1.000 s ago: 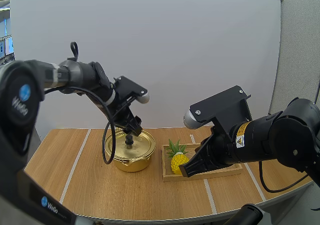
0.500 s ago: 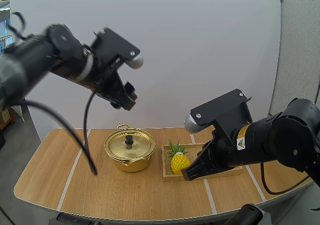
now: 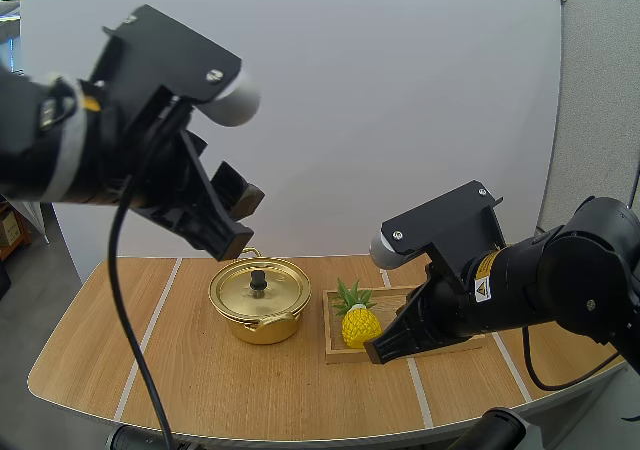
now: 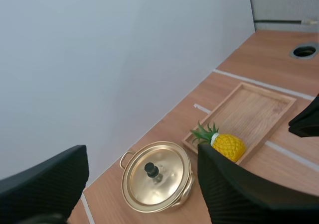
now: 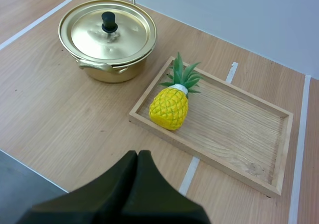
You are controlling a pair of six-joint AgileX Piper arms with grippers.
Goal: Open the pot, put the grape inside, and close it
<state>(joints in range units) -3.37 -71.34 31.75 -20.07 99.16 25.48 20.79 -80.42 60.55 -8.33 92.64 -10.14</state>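
Note:
A gold pot stands on the table with its lid on, a black knob at the middle. A yellow pineapple lies at the near-left end of a wooden tray right of the pot; I see no grapes. My left gripper hangs open high above the pot, nothing between its fingers. My right gripper is shut on nothing, low over the table in front of the tray, its tip near the pineapple.
The tray is bare wood apart from the pineapple. White tape lines cross the tabletop. A round cable hole sits in the table far beyond the tray.
My left gripper was at the lid's knob a second ago; it has risen high and toward the camera, open, leaving the lid on the pot. The right arm has barely moved.

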